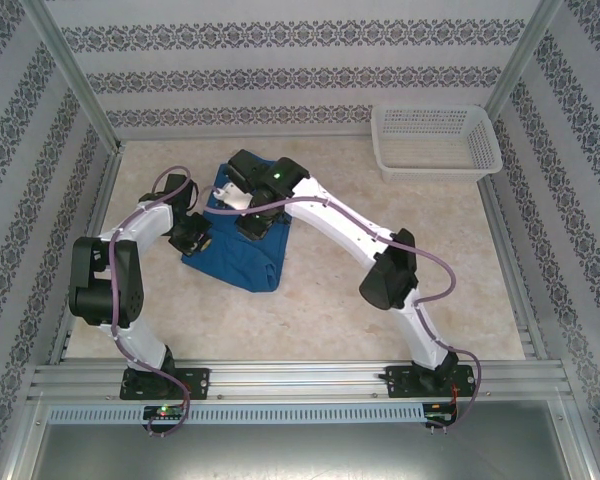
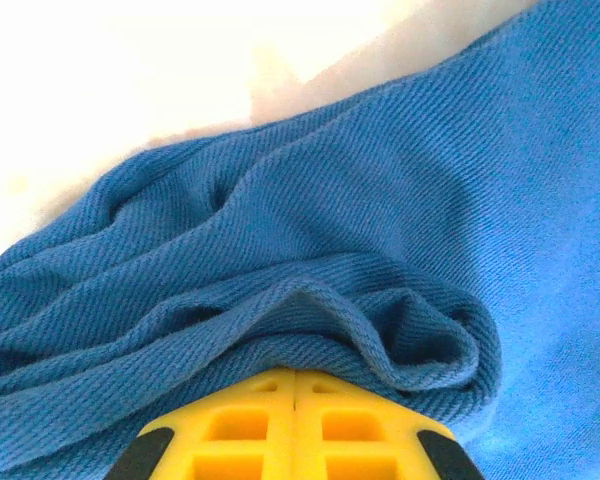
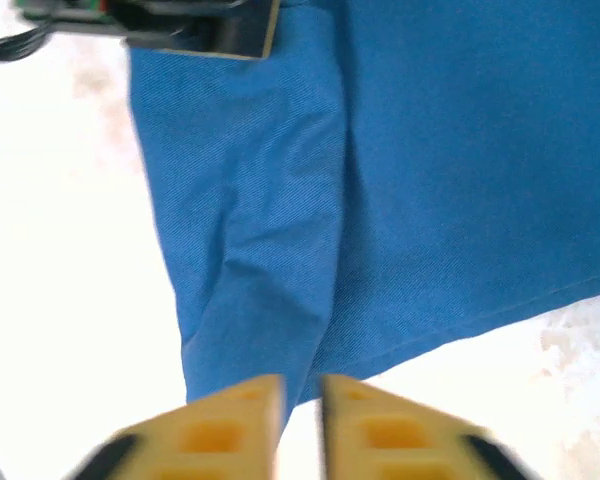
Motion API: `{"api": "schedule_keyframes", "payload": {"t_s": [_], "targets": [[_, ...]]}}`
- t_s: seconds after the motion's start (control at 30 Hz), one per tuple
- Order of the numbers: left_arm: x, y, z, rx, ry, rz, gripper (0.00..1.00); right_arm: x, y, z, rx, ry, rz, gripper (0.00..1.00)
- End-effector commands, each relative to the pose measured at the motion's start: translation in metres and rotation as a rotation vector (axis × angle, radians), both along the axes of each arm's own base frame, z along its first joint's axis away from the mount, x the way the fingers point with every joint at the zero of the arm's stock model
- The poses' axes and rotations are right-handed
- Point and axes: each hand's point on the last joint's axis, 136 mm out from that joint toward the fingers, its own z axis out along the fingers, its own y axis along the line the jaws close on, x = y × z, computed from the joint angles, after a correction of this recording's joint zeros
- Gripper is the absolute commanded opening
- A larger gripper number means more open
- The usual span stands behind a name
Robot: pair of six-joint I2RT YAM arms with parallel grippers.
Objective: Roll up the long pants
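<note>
**Ask:** Where are my long pants (image 1: 242, 255)?

**Tell:** You have them lying on the table (image 1: 310, 320), a bit left of the middle. They are folded into a small blue heap. Both your arms reach over it.

**Ask:** And the basket (image 1: 436, 170)?

**Tell:** Your basket is white and full of little holes. It sits at the far right corner of the table, well apart from the pants. You can see its floor from wall to wall. The pants are on the table, not in the basket.

**Ask:** What about my left pincer (image 2: 295, 378)?

**Tell:** It is at the left side of the heap. Its two yellow fingers (image 2: 230, 430) are pressed tight together. A thick bump of blue cloth is bunched up right at the tips and hides them. You cannot tell if a bit of cloth is nipped in there.

**Ask:** And my right pincer (image 3: 302, 388)?

**Tell:** It is over the heap too, and it looks blurry. Its fingers are as good as closed, with just a thin slit between them. Nothing is in the slit. The tips are right where the edge of the blue cloth meets the pale table. You can see a long crease in the cloth past them.
</note>
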Motion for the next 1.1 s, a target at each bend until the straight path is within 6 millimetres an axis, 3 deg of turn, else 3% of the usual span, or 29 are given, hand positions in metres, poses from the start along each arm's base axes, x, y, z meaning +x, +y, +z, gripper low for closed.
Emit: {"api": "schedule_keyframes", "payload": {"t_s": [0.0,0.17,0.33,0.67,0.77,0.83,0.87,0.93,1.07], "targets": [[0.009,0.013,0.000,0.036,-0.017,-0.001,0.00,-0.028,0.003,-0.033,-0.077,0.069,0.023,0.00],[0.007,0.017,0.001,0.035,-0.017,0.007,0.00,-0.052,0.009,-0.066,-0.106,0.129,0.034,0.00],[0.008,0.020,0.002,0.035,-0.018,0.009,0.00,-0.055,0.004,-0.102,-0.134,0.169,0.009,0.00],[0.005,0.026,0.002,0.043,-0.010,0.018,0.00,-0.034,-0.050,-0.171,-0.225,0.268,-0.107,0.00],[0.003,0.028,0.000,0.042,-0.004,0.022,0.00,-0.030,-0.055,-0.177,-0.223,0.275,-0.123,0.00],[0.003,0.028,0.000,0.041,-0.005,0.022,0.00,-0.028,-0.050,-0.167,-0.204,0.256,-0.116,0.00],[0.002,0.028,0.000,0.039,-0.004,0.022,0.00,-0.027,-0.045,-0.159,-0.193,0.237,-0.106,0.05],[0.003,0.028,0.002,0.040,-0.012,0.022,0.00,-0.027,-0.034,-0.137,-0.180,0.177,-0.081,0.44],[0.008,0.030,0.015,0.028,-0.043,0.029,0.00,-0.031,-0.012,-0.088,-0.176,0.023,-0.027,0.70]]}}
